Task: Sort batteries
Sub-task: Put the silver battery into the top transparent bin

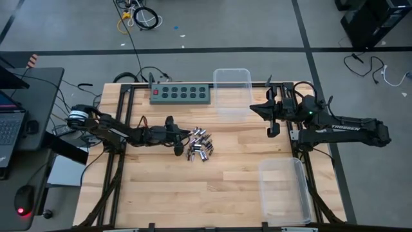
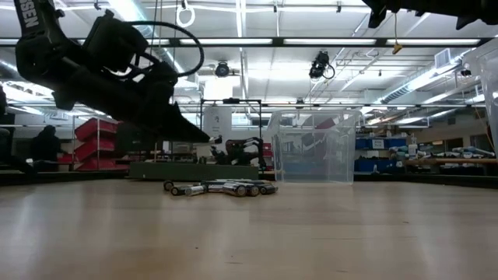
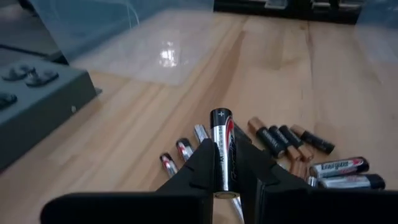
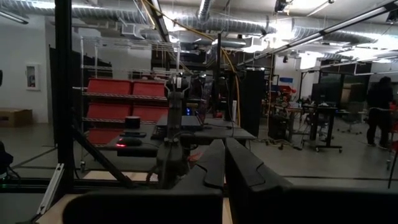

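A pile of small batteries (image 1: pixel 199 144), silver-and-black and copper-topped ones, lies on the wooden table near its middle; the low view shows the pile (image 2: pixel 222 187) flat on the board. My left gripper (image 1: pixel 178 139) hovers just left of the pile, shut on one silver, black and red battery (image 3: pixel 221 146). In the low view it (image 2: pixel 198 134) hangs above the pile. My right gripper (image 1: pixel 273 122) waits, raised at the table's far right with its fingers shut (image 4: pixel 224 158), holding nothing. My left gripper pinches the battery's long sides (image 3: pixel 219 163) between its two fingers (image 3: pixel 202 163), about mid-length. The battery lies along the fingers, with its plus end (image 3: pixel 221 115) sticking out past the tips. The fingers come from the table's left, slanting slightly down. The battery is lifted clear of the pile.
A green power strip (image 1: pixel 180 94) lies at the far edge. A clear plastic bin (image 1: pixel 232 85) stands right of it, and a second clear bin (image 1: pixel 283 190) stands at the near right. Bare wood stretches along the near side of the table.
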Motion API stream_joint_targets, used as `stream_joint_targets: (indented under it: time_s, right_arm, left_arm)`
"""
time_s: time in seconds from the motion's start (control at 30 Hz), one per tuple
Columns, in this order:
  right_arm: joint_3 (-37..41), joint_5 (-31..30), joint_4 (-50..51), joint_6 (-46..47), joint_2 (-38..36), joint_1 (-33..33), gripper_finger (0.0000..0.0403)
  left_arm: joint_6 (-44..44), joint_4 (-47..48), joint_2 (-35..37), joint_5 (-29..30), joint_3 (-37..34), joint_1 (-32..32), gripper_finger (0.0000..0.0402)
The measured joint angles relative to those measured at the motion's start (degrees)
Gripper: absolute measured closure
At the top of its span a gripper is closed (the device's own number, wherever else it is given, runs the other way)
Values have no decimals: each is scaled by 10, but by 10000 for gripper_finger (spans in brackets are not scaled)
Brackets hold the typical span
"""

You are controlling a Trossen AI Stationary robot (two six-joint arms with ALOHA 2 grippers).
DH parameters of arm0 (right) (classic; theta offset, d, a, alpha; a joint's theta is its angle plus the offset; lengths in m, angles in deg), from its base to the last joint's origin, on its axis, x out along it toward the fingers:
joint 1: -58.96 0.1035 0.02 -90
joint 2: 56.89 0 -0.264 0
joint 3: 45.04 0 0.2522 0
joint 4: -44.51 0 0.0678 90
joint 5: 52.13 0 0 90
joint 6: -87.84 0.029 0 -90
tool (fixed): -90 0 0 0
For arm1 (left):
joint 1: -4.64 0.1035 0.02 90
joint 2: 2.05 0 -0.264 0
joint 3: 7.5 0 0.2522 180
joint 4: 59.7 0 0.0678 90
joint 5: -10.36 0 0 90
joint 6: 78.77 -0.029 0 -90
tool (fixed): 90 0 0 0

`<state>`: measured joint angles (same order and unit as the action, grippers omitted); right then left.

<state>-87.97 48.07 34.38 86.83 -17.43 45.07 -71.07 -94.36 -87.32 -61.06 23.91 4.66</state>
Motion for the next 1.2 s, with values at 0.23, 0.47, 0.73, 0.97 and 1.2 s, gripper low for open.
stream_joint_targets:
  time_s: [0.23,0.47,0.73,0.97,1.2]
  right_arm:
    - [0,0,4,10,-1,0,400]
    - [0,0,20,30,-2,0,400]
    - [0,0,44,30,-2,0,400]
    - [0,0,77,30,-2,0,400]
    - [0,3,126,30,-30,1,400]
  left_arm:
    - [-32,2,40,-43,27,0,364]
    - [-118,4,55,-76,104,1,364]
    - [-234,137,55,-122,254,46,364]
    - [-257,234,50,-204,346,120,364]
    - [-225,220,22,-267,366,169,364]
